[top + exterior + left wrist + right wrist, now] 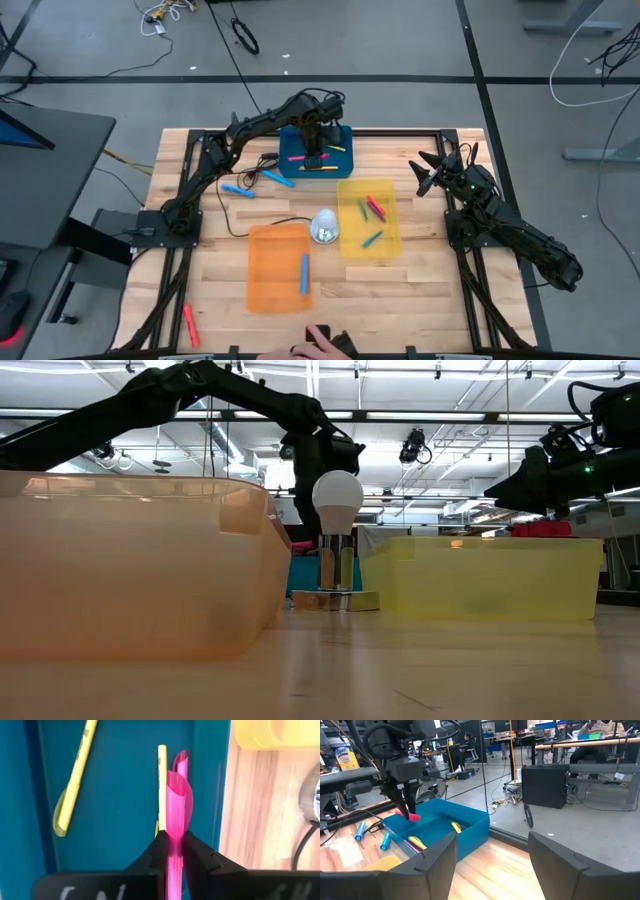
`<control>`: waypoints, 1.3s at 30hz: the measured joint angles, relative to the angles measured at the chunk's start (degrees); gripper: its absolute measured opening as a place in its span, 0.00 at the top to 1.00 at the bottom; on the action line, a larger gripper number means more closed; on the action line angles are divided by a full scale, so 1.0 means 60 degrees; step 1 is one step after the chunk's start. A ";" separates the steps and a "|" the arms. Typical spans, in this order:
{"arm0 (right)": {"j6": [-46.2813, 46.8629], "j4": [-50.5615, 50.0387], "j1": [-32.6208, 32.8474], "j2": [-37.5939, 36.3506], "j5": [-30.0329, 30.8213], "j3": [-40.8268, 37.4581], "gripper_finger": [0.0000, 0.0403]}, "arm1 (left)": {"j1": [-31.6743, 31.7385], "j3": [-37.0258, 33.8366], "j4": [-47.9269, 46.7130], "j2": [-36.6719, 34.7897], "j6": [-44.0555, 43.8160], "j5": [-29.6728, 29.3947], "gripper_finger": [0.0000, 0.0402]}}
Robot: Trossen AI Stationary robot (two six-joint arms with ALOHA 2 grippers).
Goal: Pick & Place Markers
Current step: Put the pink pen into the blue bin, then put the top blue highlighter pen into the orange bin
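My left gripper [173,837] reaches over the blue tray [345,168] at the table's far middle and is shut on a pink marker [178,795]. On the tray floor lie two yellow markers [75,775] [162,780] and another pink one [181,759]. Two light blue markers [238,189] [278,178] lie on the wood left of the tray. The yellow tray [390,240] holds red, green and blue markers [374,208]. A blue marker [304,272] lies in the orange tray [268,285]. My right gripper [492,860] waits open at the right edge. My left gripper pinches the pink marker's shaft [174,851] between its two fingers. The fingers [404,800] come from above, pointing down, and the marker lies level across them. Its ends stick out to the sides of the fingertips, over the blue tray.
A silver stand with a white bulb [325,227] sits between the orange and yellow trays. A red marker [189,322] lies on the table at the near left. A black cable [262,222] runs across the wood from the left.
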 joint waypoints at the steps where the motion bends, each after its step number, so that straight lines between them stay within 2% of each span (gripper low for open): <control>1: 0.0000 0.0003 0.0000 0.0000 0.0000 0.0000 0.39 | 0.0005 0.0000 -0.0007 0.0000 0.0008 0.0085 0.91; 7: -0.0002 0.0002 0.0000 0.0000 -0.0002 0.0000 0.39 | 0.0005 0.0000 0.0022 0.0002 0.0041 0.0212 0.91; 24: -0.0003 0.0000 0.0000 0.0000 -0.0002 0.0000 0.39 | -0.0009 0.0000 -0.0265 0.1024 -0.0050 0.0309 0.91; 33: -0.0001 0.0000 0.0000 0.0000 -0.0001 0.0000 0.39 | -0.0028 -0.0004 -0.0244 0.1038 -0.0389 -0.0137 0.74; 39: 0.0000 0.0000 0.0000 0.0000 0.0000 0.0000 0.39 | -0.0079 -0.0004 -0.0258 0.1038 -0.0467 0.0025 0.69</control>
